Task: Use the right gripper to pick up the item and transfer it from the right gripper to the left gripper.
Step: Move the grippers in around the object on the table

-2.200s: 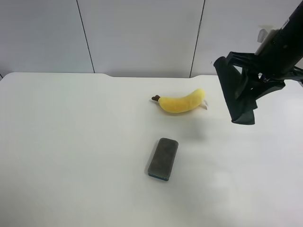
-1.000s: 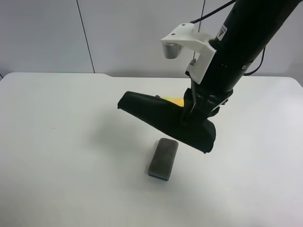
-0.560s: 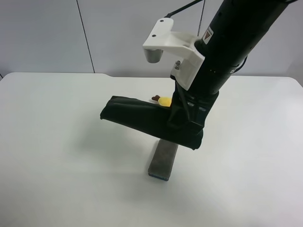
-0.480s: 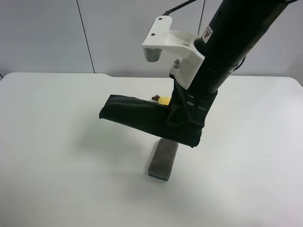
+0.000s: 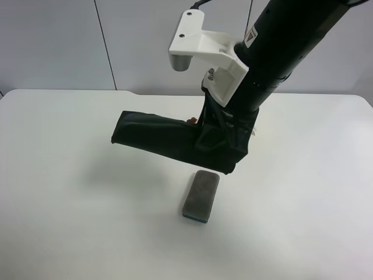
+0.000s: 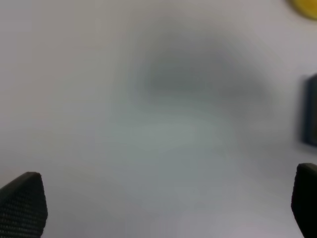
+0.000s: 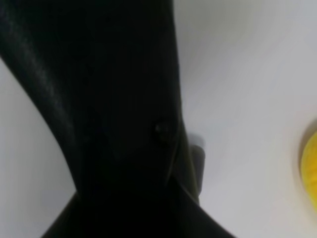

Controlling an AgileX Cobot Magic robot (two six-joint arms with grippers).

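Observation:
A yellow plush banana is almost hidden behind the arm at the exterior high view's centre; only its brown stem (image 5: pixel 190 121) shows. Yellow edges of it show in the right wrist view (image 7: pixel 311 171) and the left wrist view (image 6: pixel 304 7). A dark grey eraser block (image 5: pixel 201 196) lies on the white table in front of it, also at the left wrist view's edge (image 6: pixel 311 109). The right gripper (image 5: pixel 119 131) is shut on a long flat black item above the table, over and past the banana; it fills the right wrist view (image 7: pixel 124 124). The left gripper (image 6: pixel 163 203) is open and empty above bare table.
The white table (image 5: pixel 70 204) ends at a grey panelled wall (image 5: pixel 169 41) at the back. The arm's white camera mount (image 5: pixel 195 41) hangs above the banana. The arm's shadow lies on the table at its left.
The arm at the exterior high view's centre swung in from the right edge over the banana, and its black gripper now reaches farther left and a little higher. Banana and eraser have not moved.

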